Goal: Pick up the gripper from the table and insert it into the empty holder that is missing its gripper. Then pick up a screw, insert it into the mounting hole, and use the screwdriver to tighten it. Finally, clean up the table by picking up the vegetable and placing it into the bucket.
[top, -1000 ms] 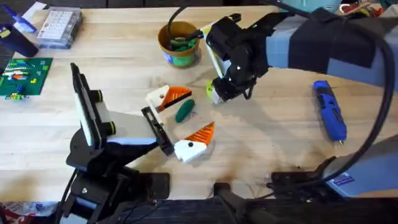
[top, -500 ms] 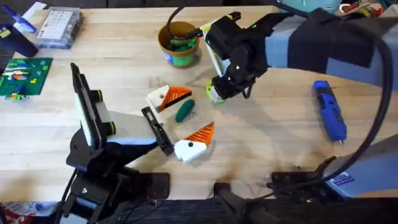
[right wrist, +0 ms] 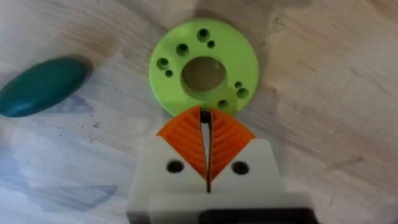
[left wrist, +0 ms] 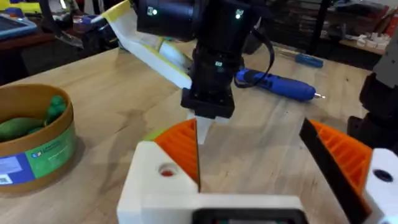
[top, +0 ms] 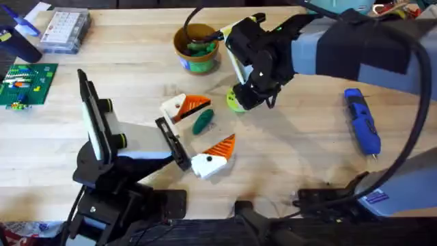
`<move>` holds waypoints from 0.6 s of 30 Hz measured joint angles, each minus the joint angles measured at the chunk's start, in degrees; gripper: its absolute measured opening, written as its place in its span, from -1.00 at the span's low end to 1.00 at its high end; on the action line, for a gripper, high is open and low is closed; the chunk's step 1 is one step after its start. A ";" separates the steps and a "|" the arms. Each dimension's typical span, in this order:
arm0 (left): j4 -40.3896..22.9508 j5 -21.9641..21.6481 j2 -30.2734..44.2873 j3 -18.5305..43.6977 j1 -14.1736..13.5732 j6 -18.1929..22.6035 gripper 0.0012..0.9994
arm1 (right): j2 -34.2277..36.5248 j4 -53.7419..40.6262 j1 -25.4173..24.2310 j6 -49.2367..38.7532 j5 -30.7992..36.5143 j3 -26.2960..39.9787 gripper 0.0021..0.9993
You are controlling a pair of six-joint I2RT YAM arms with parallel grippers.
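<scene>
Right gripper (right wrist: 205,134): hanging over the middle of the desk (top: 307,150), orange pads pressed together with a small dark screw between their tips, tips just at the rim of a lime-green disc (right wrist: 203,66).
Left gripper (left wrist: 249,155): fingers spread wide, holding nothing, facing the right arm.
Holder (top: 172,142): the left gripper itself, raised over the desk; a white-and-orange finger (top: 184,106) and another (top: 215,155) are fitted either side of it.
Vegetable (top: 203,121): lying on the desk below those two fingers, not yet binned.
Bucket (top: 198,49): standing near the far edge, green items already inside.
Screwdriver (top: 362,121): resting untouched toward the right edge.
Progress: finger already inserted, by my reading, and screw being picked up; tightening and cleanup appear to be waiting.
</scene>
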 joint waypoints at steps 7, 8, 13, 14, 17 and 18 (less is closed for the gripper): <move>0.00 -0.02 0.00 0.00 0.00 -0.01 0.99 | -0.01 -0.40 -0.07 -0.02 0.03 0.15 -1.00; 0.00 -0.01 0.00 0.00 0.00 0.00 0.99 | -0.01 -0.81 -0.15 -0.02 0.03 0.28 -1.00; 0.00 0.00 0.00 0.00 0.00 0.00 0.99 | -3.26 -4.54 -1.49 0.00 0.11 2.11 -1.00; 0.00 -0.01 0.00 0.00 0.00 0.00 0.99 | -4.56 -4.77 -1.64 0.00 0.20 2.53 -1.00; 0.00 0.00 0.00 0.00 0.00 -0.02 0.99 | -8.98 -4.94 -1.75 0.00 0.23 3.54 -1.00; 0.00 0.00 0.00 0.00 0.00 -0.01 0.99 | -10.46 -4.97 -1.75 0.00 0.21 3.77 -1.00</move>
